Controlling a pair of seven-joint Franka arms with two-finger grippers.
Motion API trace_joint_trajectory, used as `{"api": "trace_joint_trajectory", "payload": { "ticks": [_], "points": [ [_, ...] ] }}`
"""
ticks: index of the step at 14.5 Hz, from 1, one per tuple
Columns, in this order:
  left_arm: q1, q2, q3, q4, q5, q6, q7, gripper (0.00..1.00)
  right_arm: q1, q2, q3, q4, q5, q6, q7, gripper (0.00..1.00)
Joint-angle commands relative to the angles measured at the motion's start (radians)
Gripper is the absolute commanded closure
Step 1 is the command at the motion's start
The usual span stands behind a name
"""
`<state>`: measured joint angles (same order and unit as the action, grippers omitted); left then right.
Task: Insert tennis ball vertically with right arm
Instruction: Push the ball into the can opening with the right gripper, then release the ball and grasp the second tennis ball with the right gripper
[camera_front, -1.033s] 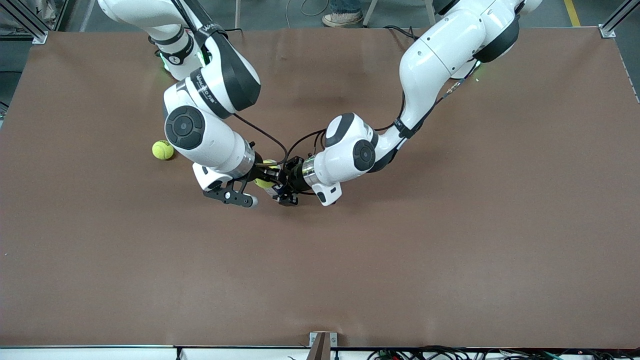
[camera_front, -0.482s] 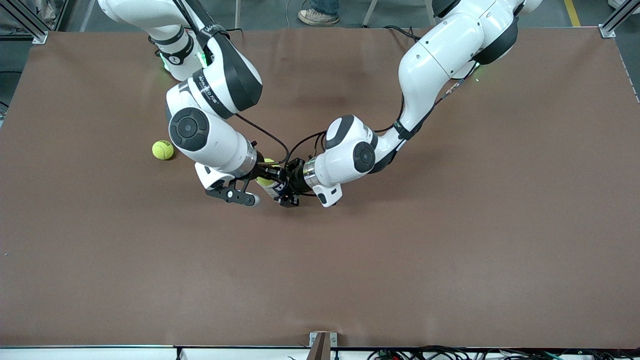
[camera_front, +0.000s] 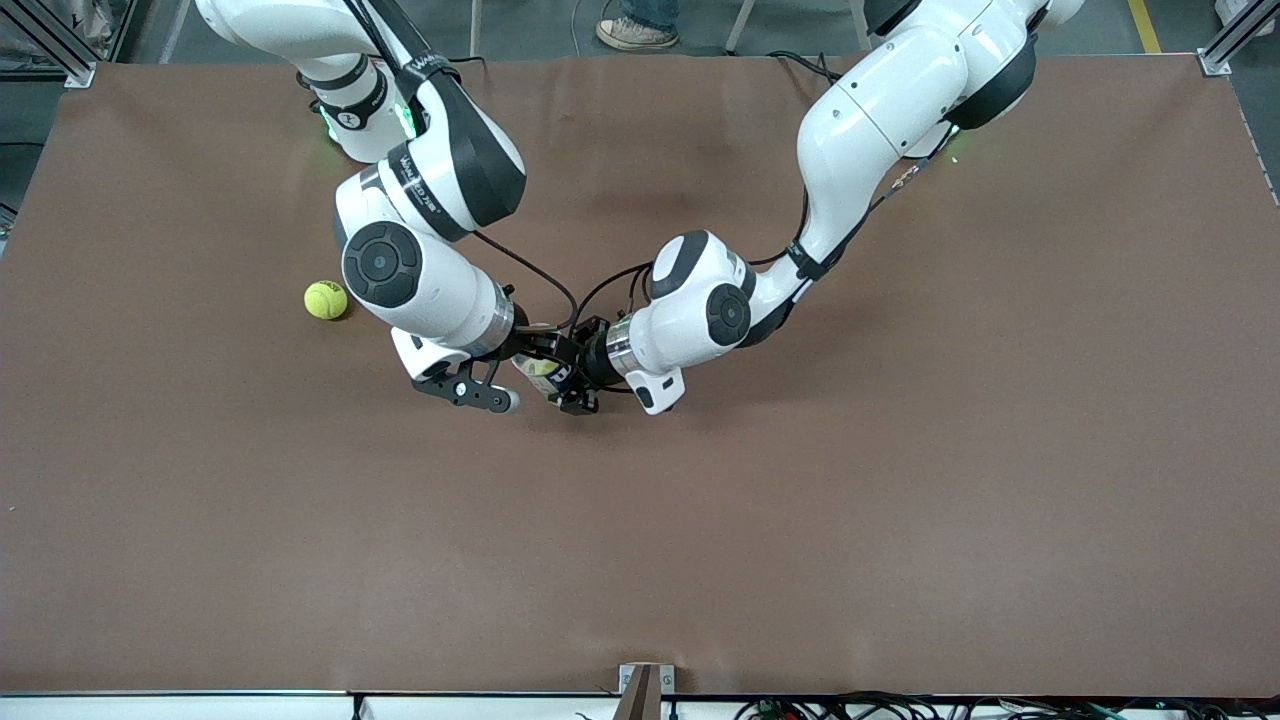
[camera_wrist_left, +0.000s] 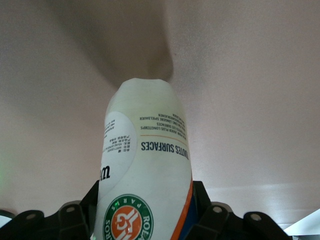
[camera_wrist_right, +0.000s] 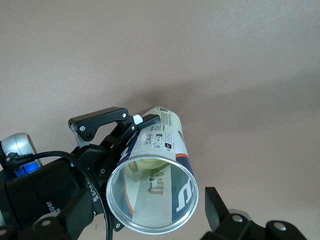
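Note:
A clear tennis-ball can (camera_wrist_right: 150, 192) with a white, blue and orange label is held off the table, its open mouth turned up toward my right wrist camera. My left gripper (camera_wrist_left: 145, 210) is shut on the can's (camera_wrist_left: 142, 150) side. A yellow tennis ball (camera_wrist_right: 145, 164) lies deep inside the can. My right gripper (camera_wrist_right: 150, 210) hovers just over the mouth, open, with one finger (camera_wrist_right: 217, 202) showing beside the rim and nothing held. In the front view both hands meet mid-table around the can (camera_front: 545, 375).
Another tennis ball (camera_front: 325, 299) lies loose on the brown table (camera_front: 900, 480), toward the right arm's end and farther from the front camera than the can. The two arms' wrists crowd the space around the can.
My right gripper has opened and let go of the tennis ball, which now sits inside the can. The right arm edged slightly toward the left arm. The left gripper kept its hold.

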<state>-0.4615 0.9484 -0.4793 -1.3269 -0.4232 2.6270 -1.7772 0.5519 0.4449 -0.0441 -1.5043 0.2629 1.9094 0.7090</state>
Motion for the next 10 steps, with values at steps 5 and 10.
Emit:
{"api": "trace_joint_trajectory", "payload": {
  "ticks": [5, 10],
  "points": [
    [-0.008, 0.012, -0.001, 0.023, -0.022, 0.008, 0.025, 0.25, -0.199, -0.133, -0.034, -0.002, -0.06, -0.259, -0.303, 0.0],
    [-0.008, 0.01, -0.001, 0.023, -0.022, 0.008, 0.025, 0.26, -0.439, -0.208, -0.034, -0.13, -0.116, -0.342, -0.65, 0.0]
  ]
}}
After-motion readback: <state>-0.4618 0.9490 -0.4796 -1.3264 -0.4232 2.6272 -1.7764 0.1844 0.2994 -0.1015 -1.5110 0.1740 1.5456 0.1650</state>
